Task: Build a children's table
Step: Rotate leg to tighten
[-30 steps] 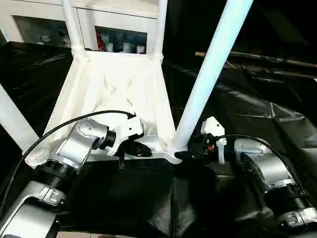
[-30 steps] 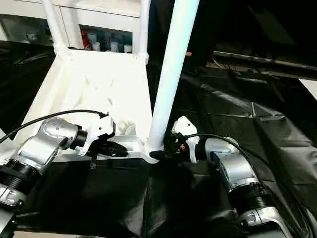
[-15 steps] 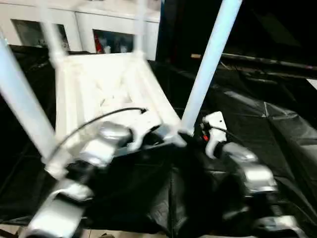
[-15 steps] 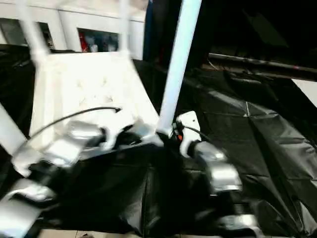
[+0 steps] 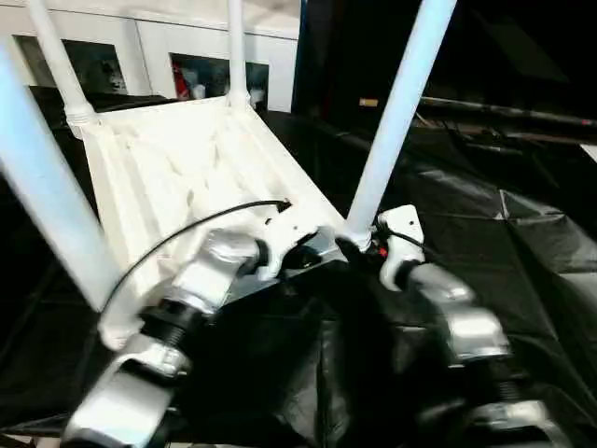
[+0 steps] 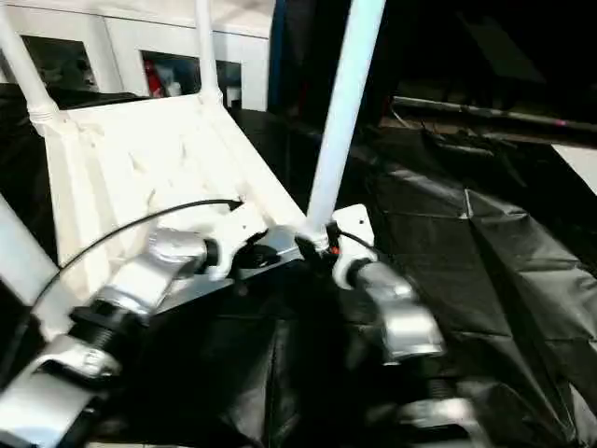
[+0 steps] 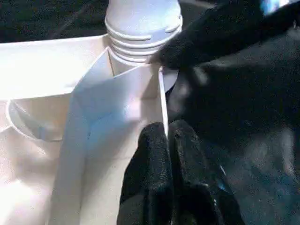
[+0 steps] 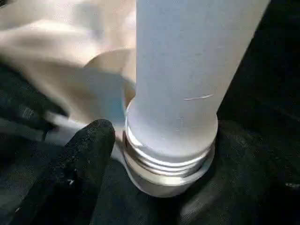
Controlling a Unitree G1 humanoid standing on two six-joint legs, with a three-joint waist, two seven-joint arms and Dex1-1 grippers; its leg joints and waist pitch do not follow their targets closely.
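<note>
Left gripper: black fingers pressed together on the upturned white plastic children's table rim.
Right gripper: spread beside the near white tube leg collar; grip unclear.
Table: on black sheeting.

Left claw pinched closed; right claw beside, forearms converging.
</note>
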